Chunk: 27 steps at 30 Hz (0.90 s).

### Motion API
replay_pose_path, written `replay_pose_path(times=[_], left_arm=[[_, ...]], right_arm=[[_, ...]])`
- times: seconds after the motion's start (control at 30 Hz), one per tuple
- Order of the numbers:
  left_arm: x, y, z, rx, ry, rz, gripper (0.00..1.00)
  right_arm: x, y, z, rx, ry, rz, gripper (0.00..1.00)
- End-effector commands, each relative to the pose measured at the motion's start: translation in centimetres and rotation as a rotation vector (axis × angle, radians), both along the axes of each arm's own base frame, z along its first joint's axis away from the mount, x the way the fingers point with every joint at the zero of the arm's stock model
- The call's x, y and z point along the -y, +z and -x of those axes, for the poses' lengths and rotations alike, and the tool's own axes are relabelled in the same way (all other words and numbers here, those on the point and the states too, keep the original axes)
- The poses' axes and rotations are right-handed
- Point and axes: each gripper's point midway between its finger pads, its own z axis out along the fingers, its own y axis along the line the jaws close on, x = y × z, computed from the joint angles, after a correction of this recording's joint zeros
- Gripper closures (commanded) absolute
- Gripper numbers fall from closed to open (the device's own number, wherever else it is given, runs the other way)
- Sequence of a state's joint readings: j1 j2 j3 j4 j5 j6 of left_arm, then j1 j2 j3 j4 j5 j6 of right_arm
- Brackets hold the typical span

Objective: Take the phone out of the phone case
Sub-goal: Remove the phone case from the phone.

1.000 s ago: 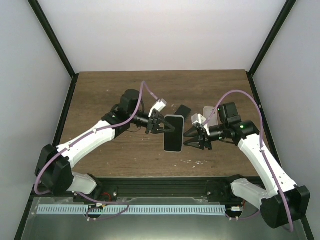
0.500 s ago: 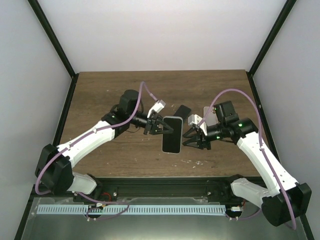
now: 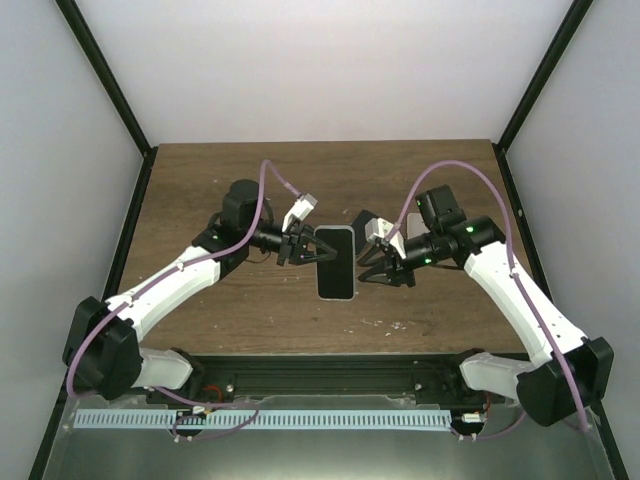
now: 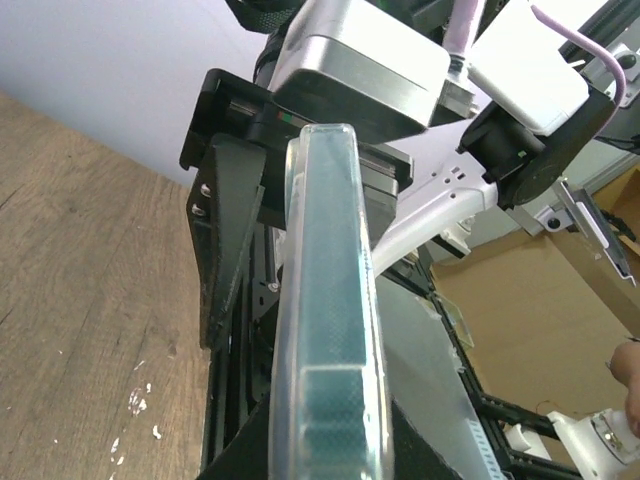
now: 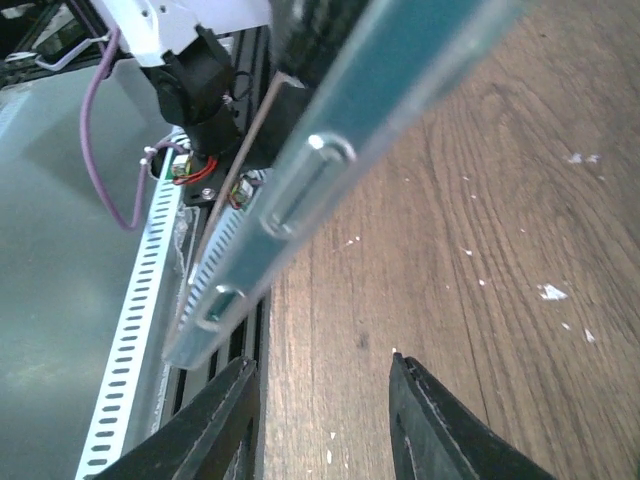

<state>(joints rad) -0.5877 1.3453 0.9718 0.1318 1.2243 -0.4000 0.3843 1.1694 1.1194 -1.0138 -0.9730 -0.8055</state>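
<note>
The phone in its clear case [image 3: 337, 262] is held screen up above the wooden table [image 3: 220, 180]. My left gripper [image 3: 314, 249] is shut on its left long edge. In the left wrist view the case's edge [image 4: 325, 320] runs up between my dark fingers [image 4: 238, 455]. My right gripper [image 3: 374, 267] is open just right of the phone, not touching it. In the right wrist view the case's edge with its button cut-outs [image 5: 320, 170] hangs above and left of my open fingertips [image 5: 228, 400].
A small black rectangular object [image 3: 366, 221] lies on the table behind the phone. The black frame rail [image 3: 330, 375] runs along the near table edge. White walls with black corner posts [image 3: 110, 80] enclose the table.
The left arm has carried the phone left and a little farther from the bases. The right gripper has followed to the left, staying open beside the phone's right edge.
</note>
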Motion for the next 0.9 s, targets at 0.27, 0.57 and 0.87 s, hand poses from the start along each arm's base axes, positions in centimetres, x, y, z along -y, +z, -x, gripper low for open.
replay_pose_path(times=[0.27, 0.57, 0.87], left_arm=[[-0.7, 1.7, -0.1, 0.081, 0.026, 0.043, 1.0], [-1.0, 1.7, -0.6, 0.085, 0.058, 0.04, 1.0], [-1.0, 1.4, -1.3, 0.052, 0.067, 0.038, 1.0]], right_arm=[[-2.3, 1.0, 4.5, -0.016, 0.177, -0.004, 0.62], [-2.7, 0.5, 5.2, -0.026, 0.205, 0.01, 0.7], [-2.6, 0.5, 5.6, 0.036, 0.214, 0.015, 0.74]])
